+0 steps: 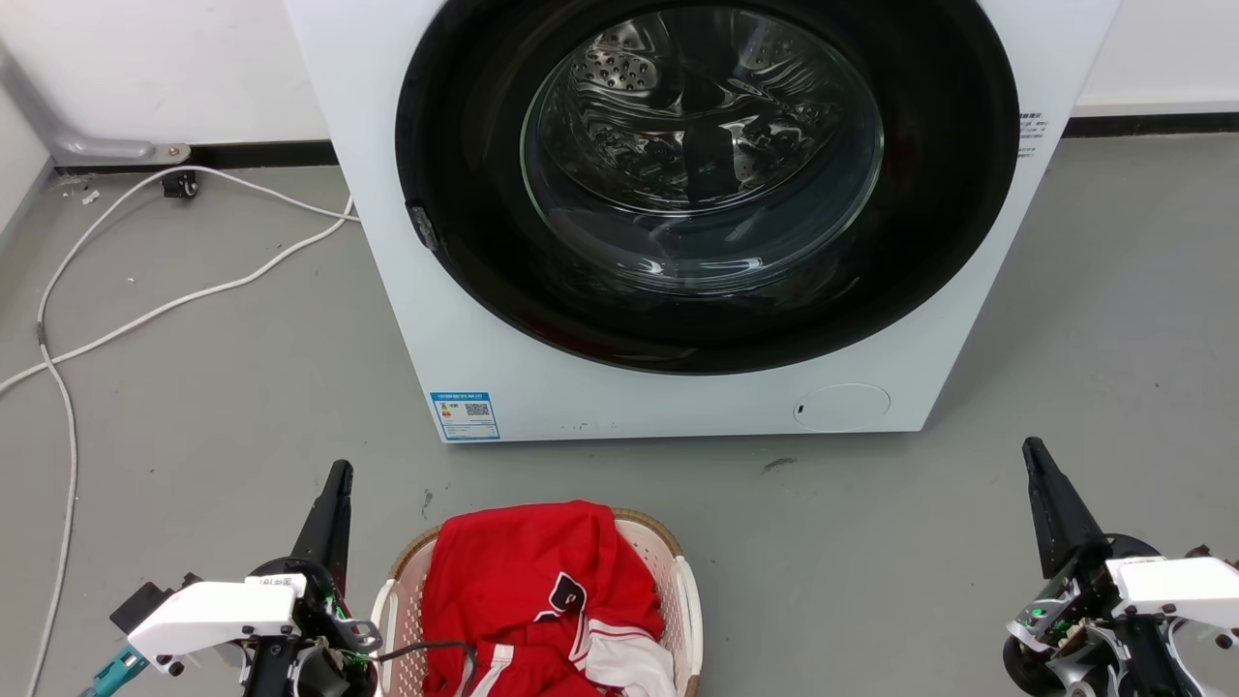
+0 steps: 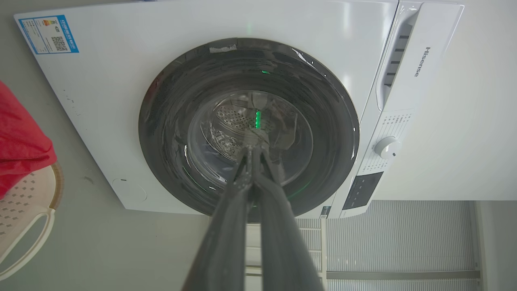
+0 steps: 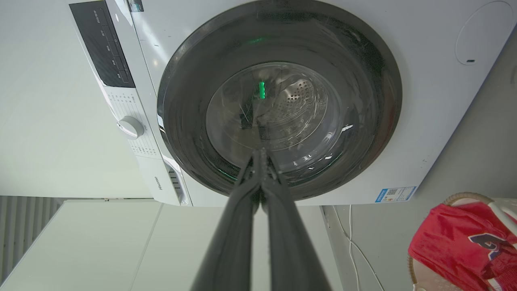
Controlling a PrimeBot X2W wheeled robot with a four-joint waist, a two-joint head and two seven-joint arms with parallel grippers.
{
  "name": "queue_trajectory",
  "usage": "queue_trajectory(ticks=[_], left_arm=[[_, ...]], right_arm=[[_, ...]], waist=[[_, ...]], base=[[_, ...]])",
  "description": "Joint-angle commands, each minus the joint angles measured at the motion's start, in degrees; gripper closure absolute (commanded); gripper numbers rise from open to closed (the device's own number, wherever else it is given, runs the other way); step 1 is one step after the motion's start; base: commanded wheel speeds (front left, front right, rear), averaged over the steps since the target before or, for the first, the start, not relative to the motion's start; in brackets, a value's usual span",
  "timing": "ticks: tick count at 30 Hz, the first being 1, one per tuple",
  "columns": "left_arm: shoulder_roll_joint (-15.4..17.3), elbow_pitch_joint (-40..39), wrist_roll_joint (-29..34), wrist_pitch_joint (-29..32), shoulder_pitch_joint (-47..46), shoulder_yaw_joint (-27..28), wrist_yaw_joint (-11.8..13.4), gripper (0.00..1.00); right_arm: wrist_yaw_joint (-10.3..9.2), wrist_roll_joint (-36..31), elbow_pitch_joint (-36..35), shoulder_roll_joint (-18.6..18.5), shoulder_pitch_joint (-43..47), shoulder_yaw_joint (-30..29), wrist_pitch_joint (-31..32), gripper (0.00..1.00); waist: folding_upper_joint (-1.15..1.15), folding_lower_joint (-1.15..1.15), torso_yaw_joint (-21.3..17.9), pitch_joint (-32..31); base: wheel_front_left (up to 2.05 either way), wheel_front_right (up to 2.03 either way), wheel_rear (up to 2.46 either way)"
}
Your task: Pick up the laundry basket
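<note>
The laundry basket (image 1: 666, 566) is sitting upright on the floor (image 1: 871, 542), mouth facing up, just in front of the robot's body and a little left of centre, with bare floor lying between it and the washer (image 1: 484, 290). A red garment (image 1: 528, 571) is heaping over its brim and hiding most of the inside, so you are probably being left with the rim and the two white handles as the only holds. Those handles, one (image 1: 389, 605) on the left side and one (image 1: 691, 600) on the right, are lining up across you, parallel to the washer's front. The near end is running off the bottom of the head view, so you cannot settle whether that handle line is the oval's long axis. Your left tool (image 1: 339, 476) is waiting just beside the left handle, fingers pressed together and gripping nothing, pointing toward the washer. Your right tool (image 1: 1036, 455) is hanging well apart from the right handle, also closed and empty, aiming the same way. That spread is likely bracketing the basket for a two-sided lift, though the right side is needing the longer reach. Both wrist views are looking at the washer's closed round door (image 1: 702, 155). White cables (image 1: 194, 295) are trailing along the floor toward the left wall, clear of the basket.
</note>
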Motion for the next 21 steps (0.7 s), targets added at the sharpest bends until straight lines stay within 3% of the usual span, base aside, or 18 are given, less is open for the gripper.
queue_trajectory(ticks=[1,21], left_arm=[[-0.1,0.0,-0.1,0.1,-0.5,0.1,-0.2,1.0],[-0.1,0.0,-0.1,0.1,-0.4,0.1,-0.2,1.0]], right_arm=[[0.0,-0.3,0.0,0.2,-0.6,-0.1,0.1,1.0],[0.0,-0.3,0.0,0.2,-0.6,-0.1,0.1,1.0]], waist=[[0.0,0.0,0.0,0.0],[0.0,0.0,0.0,0.0]], base=[[0.0,0.0,0.0],[0.0,0.0,0.0]])
